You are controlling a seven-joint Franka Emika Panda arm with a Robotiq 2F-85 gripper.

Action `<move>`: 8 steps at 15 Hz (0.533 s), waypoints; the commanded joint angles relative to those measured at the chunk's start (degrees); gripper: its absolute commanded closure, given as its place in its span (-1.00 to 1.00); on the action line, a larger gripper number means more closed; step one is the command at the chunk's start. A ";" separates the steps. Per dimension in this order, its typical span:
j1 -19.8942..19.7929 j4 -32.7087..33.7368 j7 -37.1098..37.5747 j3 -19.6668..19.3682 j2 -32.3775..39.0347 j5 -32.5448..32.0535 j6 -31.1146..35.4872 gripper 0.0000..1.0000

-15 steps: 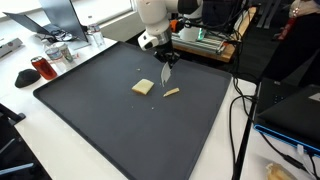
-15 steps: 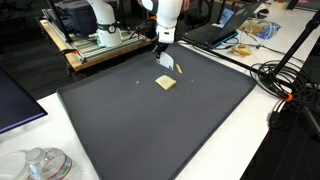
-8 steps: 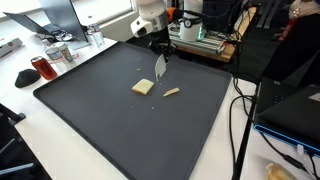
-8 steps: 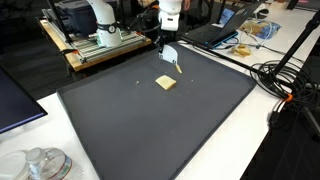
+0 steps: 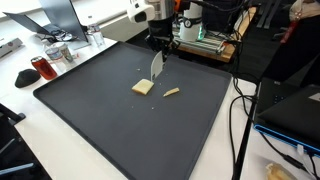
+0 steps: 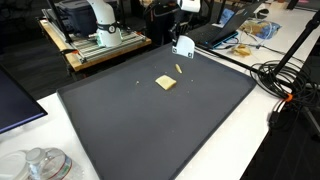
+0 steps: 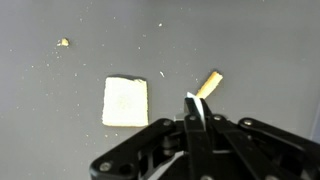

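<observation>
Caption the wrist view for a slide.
Gripper shut on a white utensil above a dark mat with a pale square slice and a tan stick.

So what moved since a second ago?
The gripper, shut on a thin white plastic blade, rose off the dark grey mat and moved toward its near edge, carrying the blade along. The pale square bread piece and the small tan crust strip stayed put.

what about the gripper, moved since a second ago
Yes. The gripper, shut on a white utensil, rose away from the bread square toward the near edge of the mat.
</observation>
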 commanded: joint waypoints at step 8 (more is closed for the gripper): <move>10.77 13.19 24.86 -0.47 9.85 -19.82 -6.32 0.98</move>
